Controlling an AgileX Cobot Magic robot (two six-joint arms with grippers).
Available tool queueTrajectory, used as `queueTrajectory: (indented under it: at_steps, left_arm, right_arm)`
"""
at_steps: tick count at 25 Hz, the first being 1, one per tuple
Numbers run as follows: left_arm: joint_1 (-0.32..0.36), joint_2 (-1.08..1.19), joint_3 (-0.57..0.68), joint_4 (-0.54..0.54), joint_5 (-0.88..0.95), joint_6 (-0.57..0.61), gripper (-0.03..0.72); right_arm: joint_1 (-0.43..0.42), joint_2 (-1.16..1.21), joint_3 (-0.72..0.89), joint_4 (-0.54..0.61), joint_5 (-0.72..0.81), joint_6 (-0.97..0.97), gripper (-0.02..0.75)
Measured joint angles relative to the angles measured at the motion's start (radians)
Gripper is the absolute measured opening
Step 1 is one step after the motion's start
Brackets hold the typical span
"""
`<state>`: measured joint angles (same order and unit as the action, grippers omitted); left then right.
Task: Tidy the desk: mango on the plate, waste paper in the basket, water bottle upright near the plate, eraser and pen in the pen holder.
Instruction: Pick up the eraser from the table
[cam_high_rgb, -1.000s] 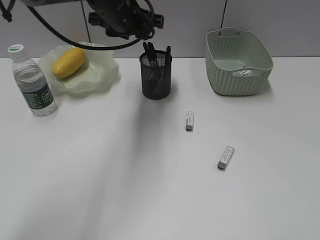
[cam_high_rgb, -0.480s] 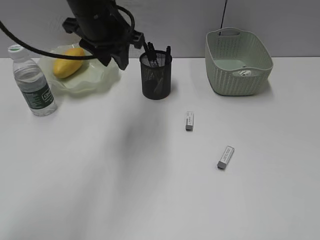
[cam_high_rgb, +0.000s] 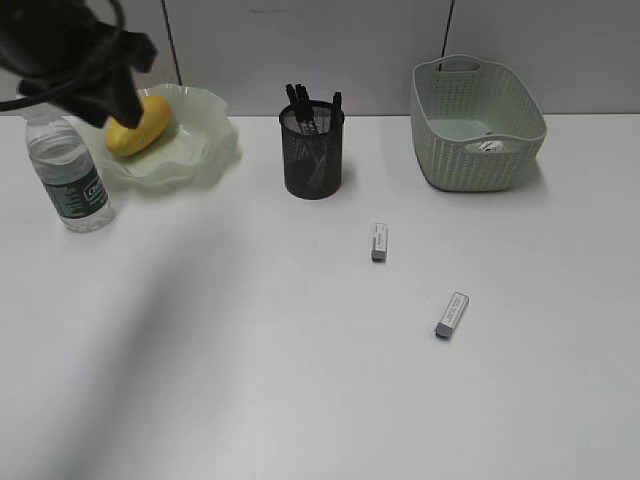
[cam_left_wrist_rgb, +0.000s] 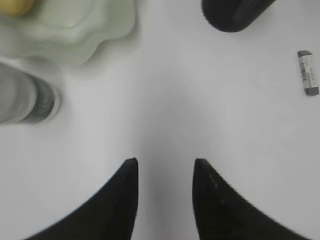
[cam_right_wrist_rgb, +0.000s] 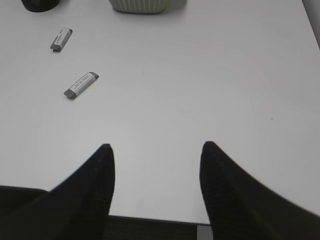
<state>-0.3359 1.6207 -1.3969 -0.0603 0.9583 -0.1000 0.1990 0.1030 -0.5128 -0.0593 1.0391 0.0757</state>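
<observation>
The mango (cam_high_rgb: 140, 125) lies on the wavy green plate (cam_high_rgb: 200, 145). To the plate's left the water bottle (cam_high_rgb: 70, 170) stands upright. Dark pens (cam_high_rgb: 312, 103) stick out of the black mesh pen holder (cam_high_rgb: 313, 155). Two erasers (cam_high_rgb: 378, 242) (cam_high_rgb: 451, 315) lie on the desk (cam_high_rgb: 250, 350). The waste paper (cam_high_rgb: 489, 146) sits inside the basket (cam_high_rgb: 477, 125). My left arm (cam_high_rgb: 60, 50) is a blur above the bottle. Its gripper (cam_left_wrist_rgb: 165, 167) is open and empty over bare desk. My right gripper (cam_right_wrist_rgb: 157, 150) hangs open and empty near the front edge, out of the exterior view.
The left wrist view shows the plate (cam_left_wrist_rgb: 75, 30), the blurred bottle (cam_left_wrist_rgb: 25, 97), the pen holder (cam_left_wrist_rgb: 235, 12) and one eraser (cam_left_wrist_rgb: 308, 72). Both erasers (cam_right_wrist_rgb: 61, 40) (cam_right_wrist_rgb: 81, 85) show up left in the right wrist view, with the basket's base (cam_right_wrist_rgb: 145, 5) above.
My left arm has swung left, from above the pen holder past the plate to over the bottle. Nothing on the desk has moved.
</observation>
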Motion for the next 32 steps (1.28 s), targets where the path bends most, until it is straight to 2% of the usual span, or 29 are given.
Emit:
queueTrajectory:
  at_steps: [5, 9, 11, 15, 17, 24, 32]
  left_arm:
    - [0.113, -0.27, 0.276, -0.005, -0.079, 0.012, 0.331]
    - [0.195, -0.501, 0.431, -0.006, -0.087, 0.03, 0.364]
    - [0.215, -0.613, 0.507, -0.006, -0.086, 0.031, 0.393]
    - [0.221, -0.863, 0.634, -0.01, -0.075, 0.034, 0.495]
    - [0.222, -0.969, 0.678, -0.013, -0.055, 0.034, 0.515]
    - [0.222, -1.309, 0.775, -0.008, -0.018, 0.034, 0.526]
    - [0.222, -1.521, 0.817, 0.001, 0.091, 0.034, 0.527]
  right_arm:
    - [0.0, 0.0, 0.0, 0.0, 0.0, 0.0, 0.44]
    - [0.0, 0.0, 0.0, 0.0, 0.0, 0.0, 0.44]
    - [0.0, 0.0, 0.0, 0.0, 0.0, 0.0, 0.44]
    - [0.0, 0.0, 0.0, 0.0, 0.0, 0.0, 0.44]
    - [0.0, 0.0, 0.0, -0.001, 0.0, 0.0, 0.44]
    - [0.0, 0.0, 0.0, -0.001, 0.0, 0.0, 0.44]
    - [0.0, 0.0, 0.0, -0.001, -0.001, 0.0, 0.44]
